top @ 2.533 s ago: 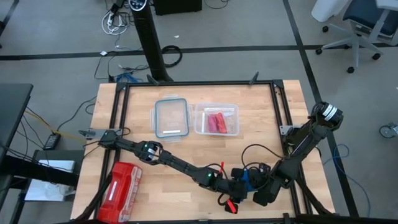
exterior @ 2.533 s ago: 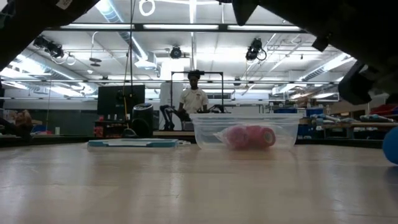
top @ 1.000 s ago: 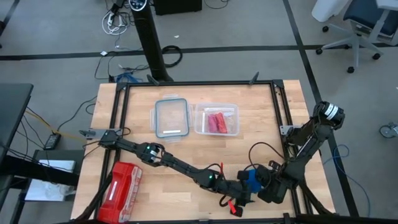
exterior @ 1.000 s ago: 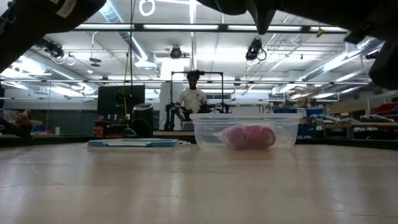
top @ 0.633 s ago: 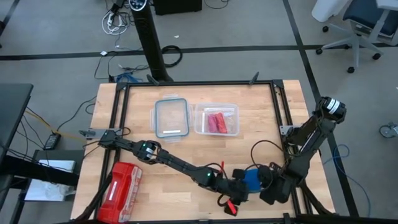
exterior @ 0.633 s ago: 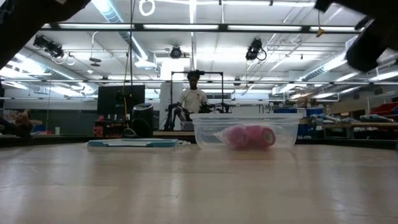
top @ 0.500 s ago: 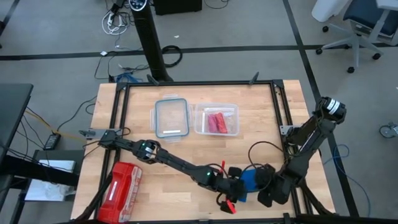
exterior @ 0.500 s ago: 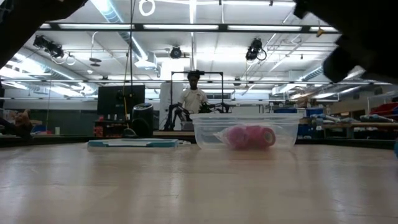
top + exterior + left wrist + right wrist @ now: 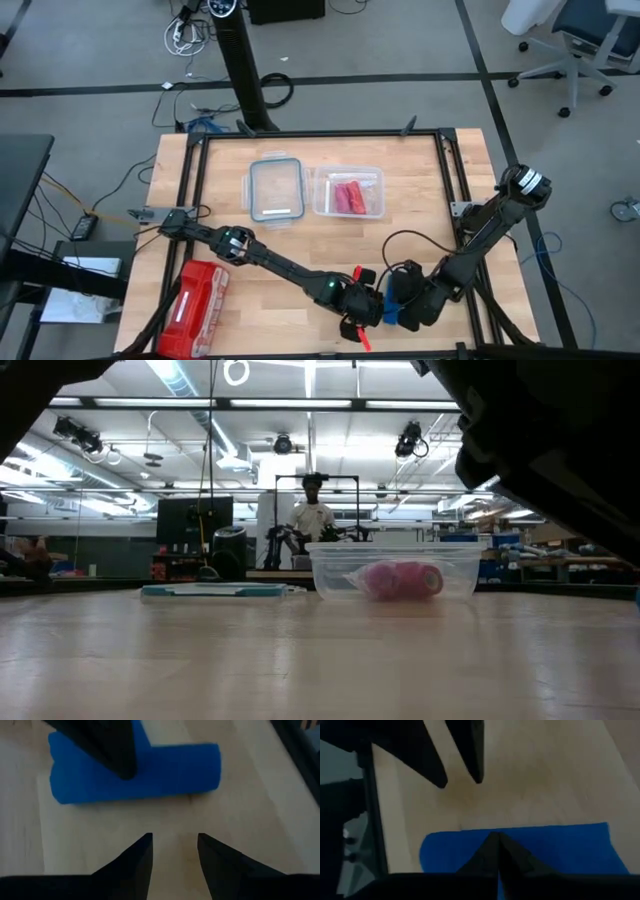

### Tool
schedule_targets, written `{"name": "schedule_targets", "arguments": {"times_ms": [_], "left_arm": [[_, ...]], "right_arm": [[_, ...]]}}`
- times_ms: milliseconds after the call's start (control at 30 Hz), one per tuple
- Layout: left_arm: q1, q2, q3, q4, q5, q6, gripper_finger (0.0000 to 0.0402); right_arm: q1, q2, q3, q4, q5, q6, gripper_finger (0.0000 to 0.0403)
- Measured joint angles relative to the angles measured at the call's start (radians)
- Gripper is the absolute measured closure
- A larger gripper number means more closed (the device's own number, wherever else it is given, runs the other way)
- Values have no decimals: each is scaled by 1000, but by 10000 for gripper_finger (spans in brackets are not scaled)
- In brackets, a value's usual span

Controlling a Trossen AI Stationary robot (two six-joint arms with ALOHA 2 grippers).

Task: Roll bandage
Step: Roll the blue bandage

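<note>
**High view: blue roll pinned between the two arms, near edge of surface**

High view places the bright blue stretchy fabric bandage (image 9: 392, 305), only partly wound to a cylinder, near the front edge of the pale wooden surface (image 9: 420, 215), right of centre. The left gripper (image 9: 372, 312) and right gripper (image 9: 412, 303) meet over it.

Right wrist view: the right gripper's fingers (image 9: 496, 851) are pressed together and their tip bears down on the roll's flank (image 9: 560, 847). Left wrist view: the left gripper's fingers (image 9: 134, 860) stand apart, holding nothing, just short of the roll (image 9: 170, 772), which lies crosswise ahead.

Judgement on the step: finishing the roll. To do it well, keep the right tip's pressure steady so the winding cannot spring loose, then bring the parted left fingers squarely across the cylinder's width. An unrolled part is still visible beyond the roll; check before release.

Clear plastic tub of red-pink fabric rolls (image 9: 348, 196) sits well apart at the back.
</note>
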Motion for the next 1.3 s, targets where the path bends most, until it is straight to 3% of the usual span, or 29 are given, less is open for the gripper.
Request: {"name": "schedule_targets", "arguments": {"times_ms": [233, 467, 733, 867, 1067, 1300], "left_arm": [[-6, 0, 0, -50, 2, -26, 241], [-6, 0, 0, -51, 3, -26, 241], [-6, 0, 0, -62, 4, -25, 241], [-6, 0, 0, -67, 5, -26, 241], [-6, -1, 0, -64, -22, -22, 241], [-6, -18, 2, -9, -38, -13, 241]], "right_arm": [[2, 15, 5, -29, -81, 20, 401], [74, 17, 1, -181, -272, 164, 401], [125, -2, -3, -349, -391, 301, 401], [138, -34, -1, -361, -380, 334, 401], [144, -85, 0, -286, -230, 348, 401], [120, -74, 0, -156, -96, 244, 401]]}}
